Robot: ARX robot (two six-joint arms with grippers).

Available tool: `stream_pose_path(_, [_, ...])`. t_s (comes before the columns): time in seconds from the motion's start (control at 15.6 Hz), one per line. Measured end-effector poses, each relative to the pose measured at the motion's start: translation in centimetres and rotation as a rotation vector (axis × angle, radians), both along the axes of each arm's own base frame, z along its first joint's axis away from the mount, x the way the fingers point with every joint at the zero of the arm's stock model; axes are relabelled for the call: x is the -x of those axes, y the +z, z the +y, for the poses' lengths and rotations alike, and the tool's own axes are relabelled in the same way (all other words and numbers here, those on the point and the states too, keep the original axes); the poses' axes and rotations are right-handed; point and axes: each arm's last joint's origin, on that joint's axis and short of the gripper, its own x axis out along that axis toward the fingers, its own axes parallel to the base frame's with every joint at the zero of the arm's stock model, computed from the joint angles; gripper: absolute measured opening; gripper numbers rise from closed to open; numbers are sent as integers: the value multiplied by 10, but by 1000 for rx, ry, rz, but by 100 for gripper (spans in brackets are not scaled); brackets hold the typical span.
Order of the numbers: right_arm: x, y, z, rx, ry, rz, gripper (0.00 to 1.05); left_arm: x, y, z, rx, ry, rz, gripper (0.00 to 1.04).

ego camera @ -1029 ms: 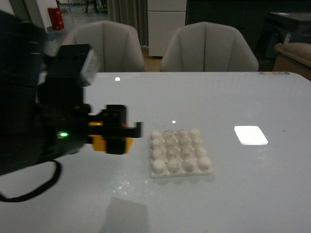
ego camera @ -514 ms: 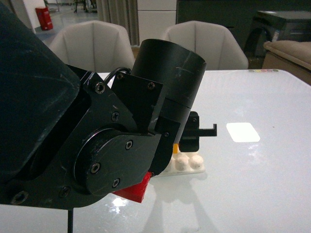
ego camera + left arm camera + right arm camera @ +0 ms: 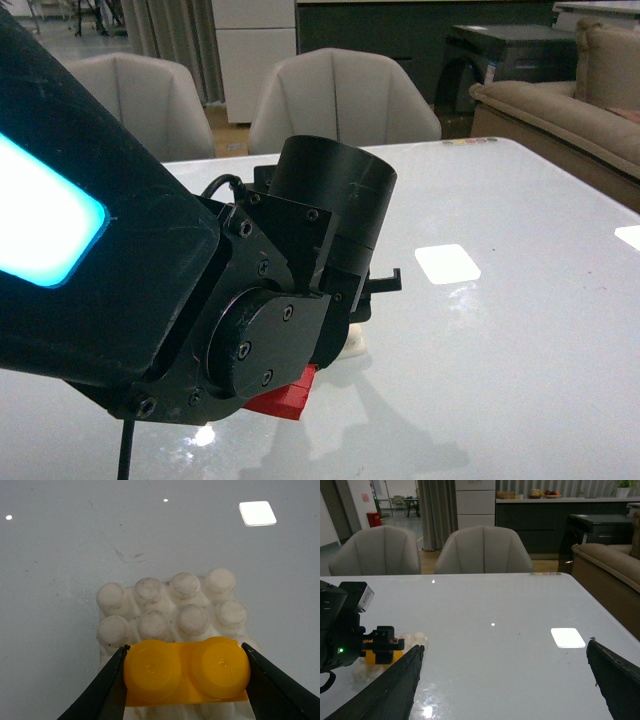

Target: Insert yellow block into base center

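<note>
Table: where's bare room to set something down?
The table is bare from the base out to the light patch and beyond. Crowded at the base: the left gripper holds the yellow block there.

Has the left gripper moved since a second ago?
Yes. In the front view, the left gripper sat left of the base a second ago; now it has swung right, holding the yellow block over the base's studs.

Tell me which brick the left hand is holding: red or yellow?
The yellow block, pinched in the left hand over the base; the red piece is on the arm.
</note>
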Motion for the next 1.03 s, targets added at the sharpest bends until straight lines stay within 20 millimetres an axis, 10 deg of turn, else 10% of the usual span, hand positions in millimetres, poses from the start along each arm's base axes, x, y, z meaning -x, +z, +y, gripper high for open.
stream_pose_path(0.84, [0,0,0,0,0,0,98,-6,-16,-10,-30,16,21,59])
stream_pose_path(1.03, [0,0,0,0,0,0,98,-6,-14,-12,-22,-17,9,89])
